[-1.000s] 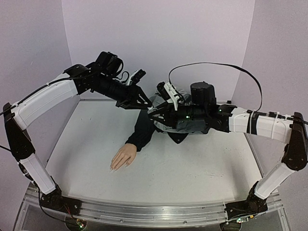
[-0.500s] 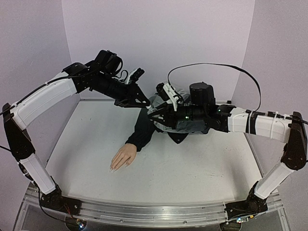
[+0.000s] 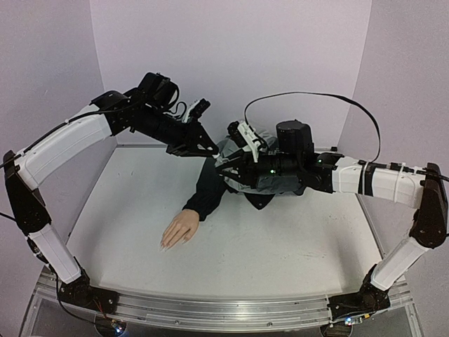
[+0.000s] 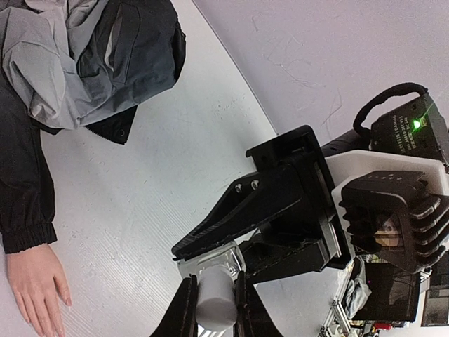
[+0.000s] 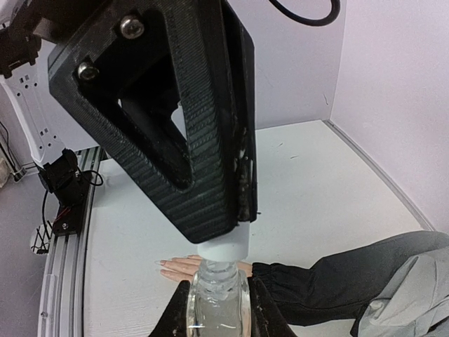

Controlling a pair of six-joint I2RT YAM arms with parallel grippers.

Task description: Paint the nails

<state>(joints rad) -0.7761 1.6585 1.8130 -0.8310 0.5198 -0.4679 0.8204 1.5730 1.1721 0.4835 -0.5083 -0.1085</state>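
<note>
The flesh-coloured mannequin hand (image 3: 179, 230) lies palm down on the table, its dark sleeve (image 3: 208, 188) running back to a jacket. Its nails (image 3: 163, 246) are long and pale at the fingertips (image 5: 158, 262), bare of any tool. Above the sleeve the two grippers meet. My right gripper (image 5: 217, 319) is shut on a clear glass bottle (image 5: 217, 309). My left gripper (image 4: 214, 316) is shut on that bottle's white cap (image 4: 216, 302). The cap (image 5: 226, 244) is lifted off the bottle's threaded neck. From above, the bottle is hidden between the left gripper (image 3: 212, 149) and right gripper (image 3: 219, 163).
A grey and black jacket (image 3: 266, 184) is bunched at the back of the white table (image 3: 280, 260), under the right arm. Lilac walls close in the back and both sides. A black cable (image 3: 316, 95) arcs over the right arm.
My left gripper's jaws have closed on the white cap, and that arm has shifted slightly up and left. The right gripper, the bottle and the mannequin hand have stayed put.
</note>
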